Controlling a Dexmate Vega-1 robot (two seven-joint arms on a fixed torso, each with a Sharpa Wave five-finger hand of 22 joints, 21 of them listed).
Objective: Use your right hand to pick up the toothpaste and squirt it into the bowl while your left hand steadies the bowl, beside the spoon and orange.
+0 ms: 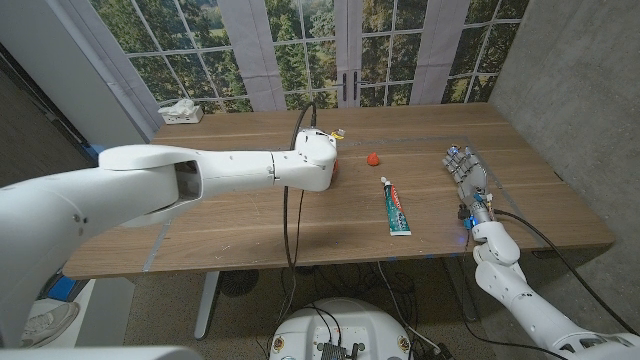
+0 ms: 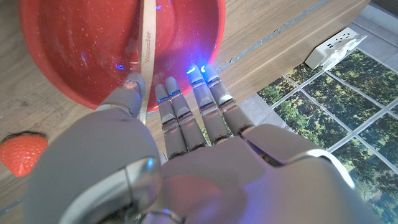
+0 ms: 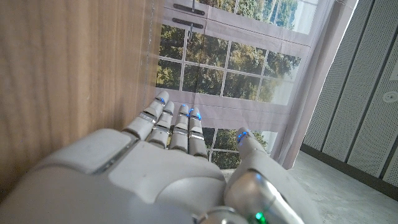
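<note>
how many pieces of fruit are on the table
1 that shows: a small red strawberry on the wooden table, left of the toothpaste tube, near the red bowl. The left arm covers part of the table, so more could be hidden.

Red bowl (image 2: 74, 74), speckled; white-green toothpaste (image 1: 396, 210); red strawberry (image 2: 22, 154); wood-grain table (image 1: 240, 220)
</note>
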